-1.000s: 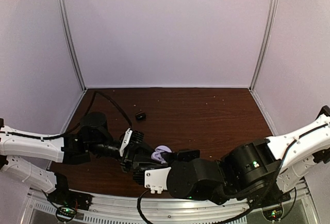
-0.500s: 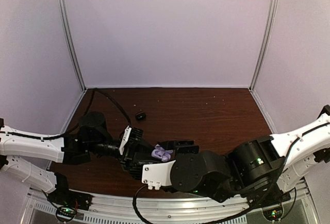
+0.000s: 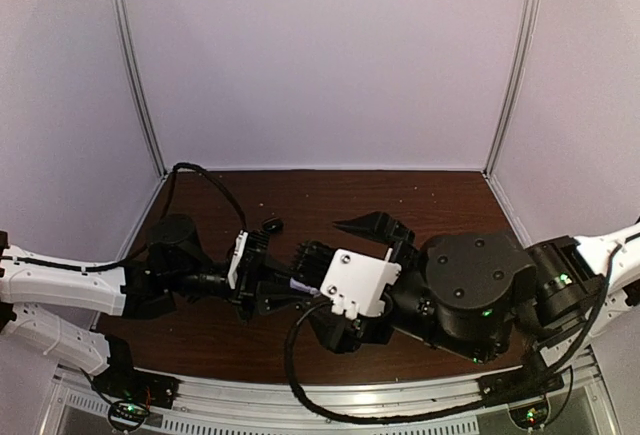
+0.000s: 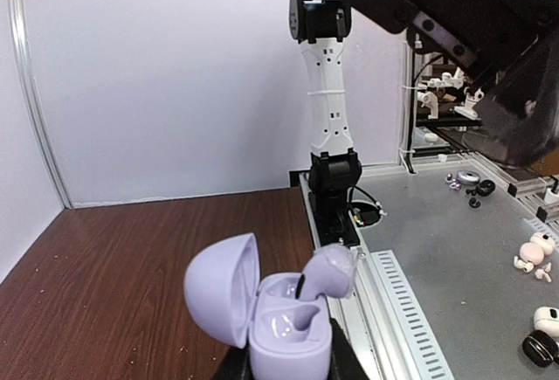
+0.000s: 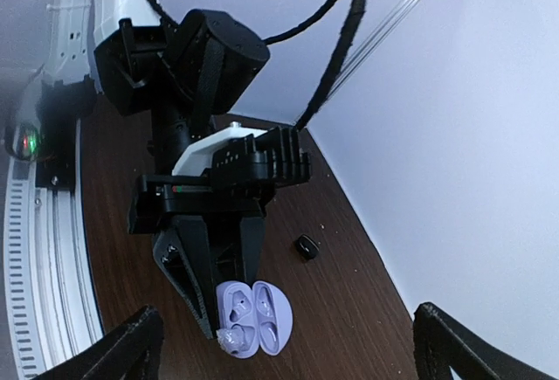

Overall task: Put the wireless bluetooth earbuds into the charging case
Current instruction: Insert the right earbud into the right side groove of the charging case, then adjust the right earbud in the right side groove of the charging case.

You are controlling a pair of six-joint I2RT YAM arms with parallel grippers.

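Note:
My left gripper (image 4: pixel 288 365) is shut on the base of a lilac charging case (image 4: pixel 293 332), which it holds upright with the lid (image 4: pixel 223 288) swung open to the left. One lilac earbud (image 4: pixel 330 271) stands tilted in the case's far slot and sticks out above the rim. The near slot is empty. From the right wrist view the case (image 5: pixel 262 314) and earbud (image 5: pixel 231 342) lie well below my right gripper (image 5: pixel 286 336), which is open wide and holds nothing. In the top view only a lilac sliver of the case (image 3: pixel 300 284) shows between the arms.
A small black object (image 3: pixel 272 225) lies on the brown table (image 3: pixel 440 205) behind the left gripper, also seen as the black object (image 5: pixel 305 247). Past the table's right rail, small buds (image 4: pixel 533 258) and cases (image 4: pixel 543 338) sit on a grey bench. White walls enclose the table.
My right gripper opened wide and drew up, away from the case. The earbud stayed in the case's slot. The left gripper shifted slightly away with the case.

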